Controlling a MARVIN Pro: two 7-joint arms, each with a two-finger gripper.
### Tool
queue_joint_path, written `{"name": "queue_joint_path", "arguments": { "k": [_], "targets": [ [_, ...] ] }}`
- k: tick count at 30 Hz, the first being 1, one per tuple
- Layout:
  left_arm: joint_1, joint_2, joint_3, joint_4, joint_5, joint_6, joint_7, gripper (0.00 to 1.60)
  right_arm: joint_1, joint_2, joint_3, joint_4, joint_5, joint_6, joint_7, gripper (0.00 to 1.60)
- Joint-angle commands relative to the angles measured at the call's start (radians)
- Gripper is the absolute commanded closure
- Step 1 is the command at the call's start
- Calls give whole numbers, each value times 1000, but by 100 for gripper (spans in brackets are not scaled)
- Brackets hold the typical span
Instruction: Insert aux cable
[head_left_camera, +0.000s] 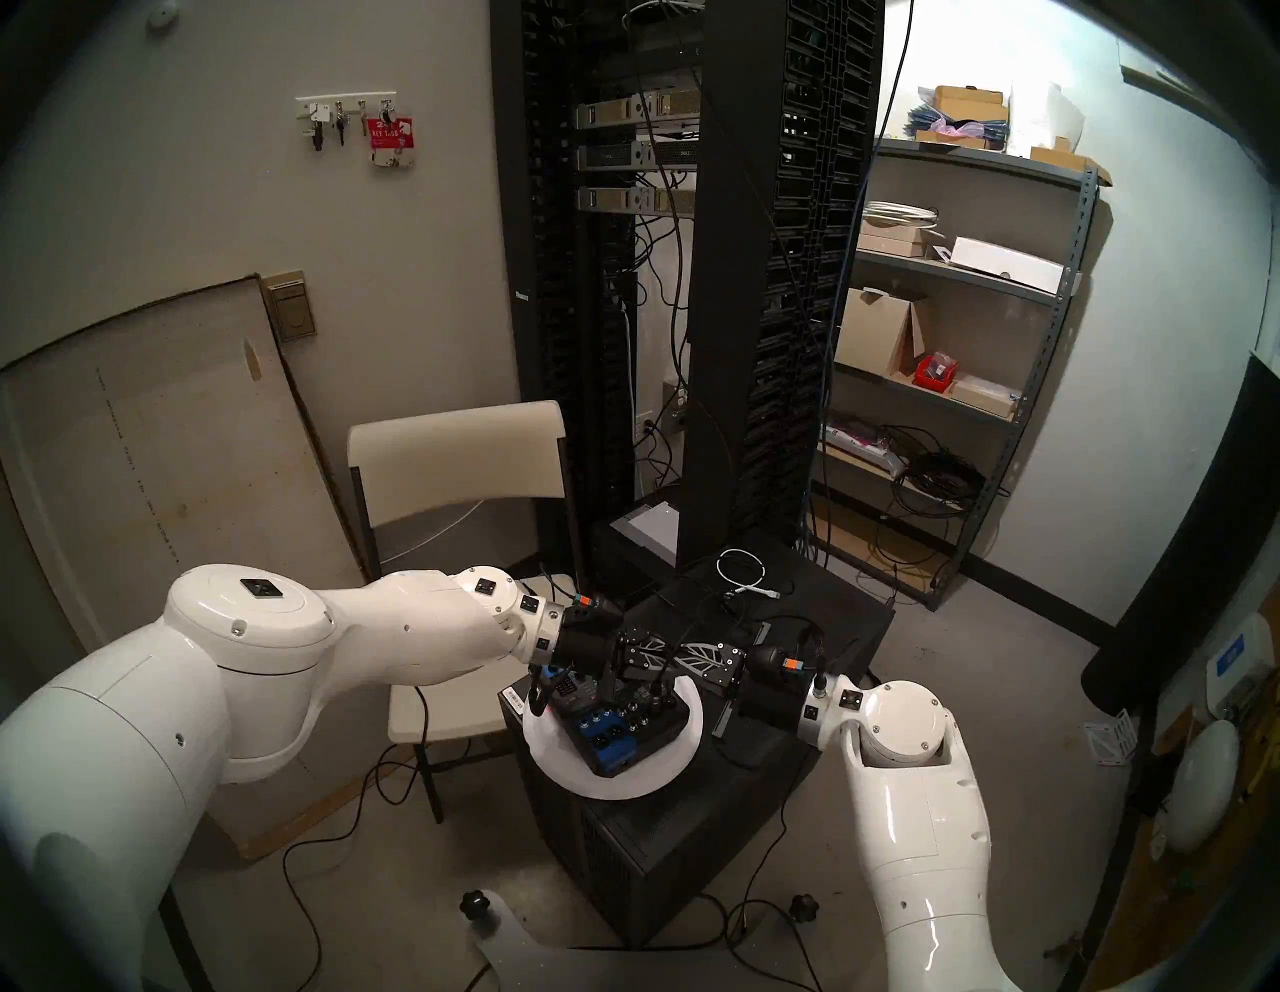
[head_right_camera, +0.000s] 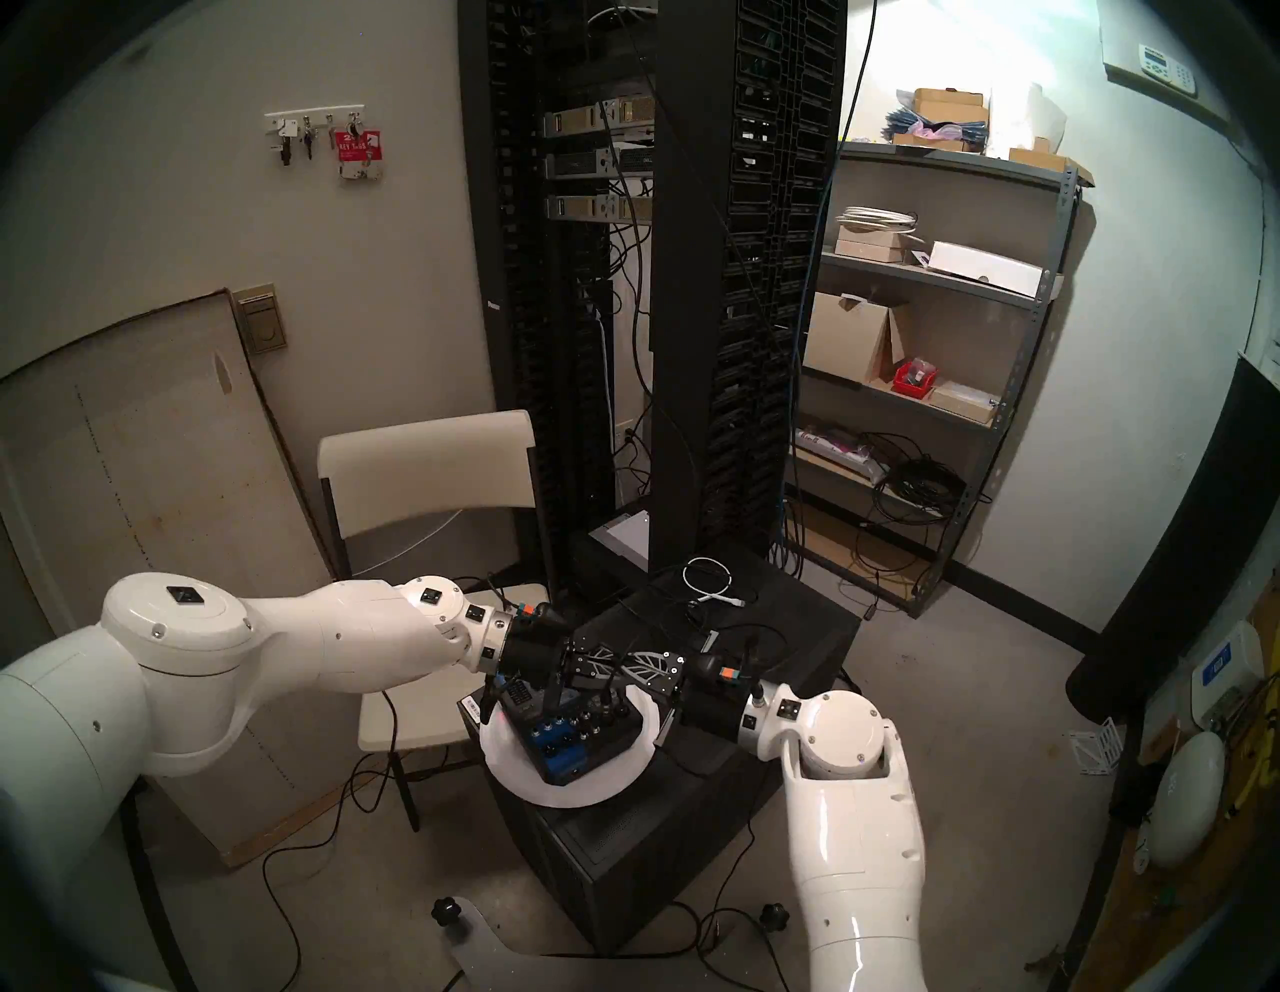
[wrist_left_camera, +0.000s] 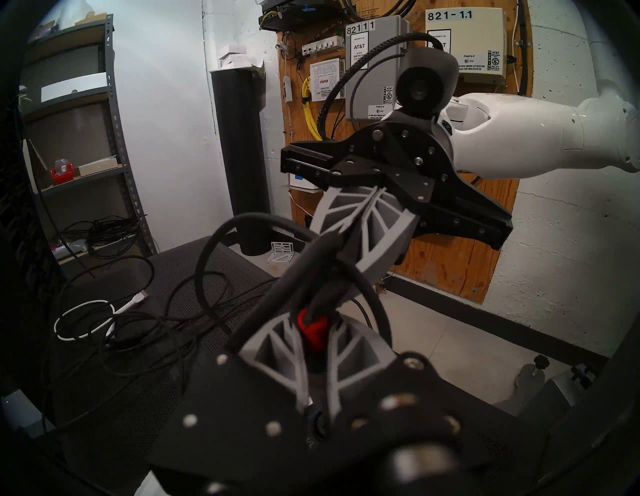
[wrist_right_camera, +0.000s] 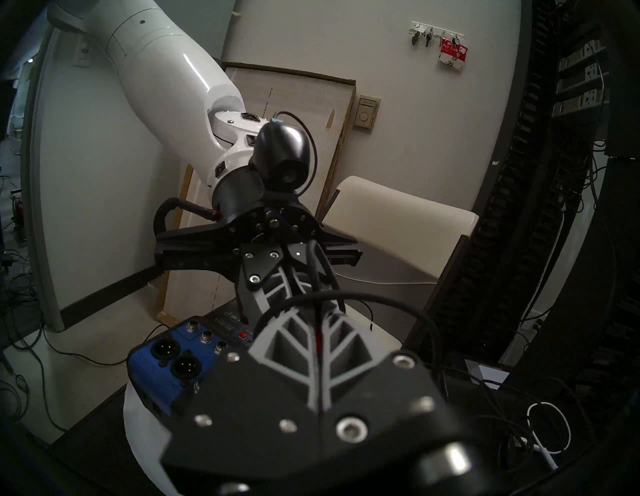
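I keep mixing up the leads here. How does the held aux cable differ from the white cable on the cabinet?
The aux cable is black with a red-banded plug; the white cable is white throughout. The aux cable is clamped in the left gripper, off the surface; the white cable lies loose in a small coil on the black cabinet. Both are thin leads.

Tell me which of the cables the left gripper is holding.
The aux cable, black with a red-banded plug, clamped in the left gripper. The white coiled cable and the other black cables lie loose, ungripped.
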Motion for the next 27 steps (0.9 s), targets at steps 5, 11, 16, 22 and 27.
{"name": "queue_joint_path", "arguments": {
  "k": [5, 11, 16, 22, 27],
  "targets": [
    [-10, -17, -10, 9, -4, -4, -3, 160, 3, 5, -3, -16, -4, 13, 9, 160],
    [-10, -16, -14, 11, -8, -5, -8, 152, -2, 10, -3, -21, -12, 27, 13, 160],
    [-10, -16, -18, 12, -13, -3, -12, 127, -4, 13, -3, -22, -19, 36, 17, 160],
    [-12, -10, -24, 4, -19, -3, -8, 107, -4, 13, -2, -21, -20, 38, 24, 160],
    [-14, -8, -28, 4, -22, -3, -10, 105, -5, 11, -2, -20, -20, 35, 23, 160]
  ]
}}
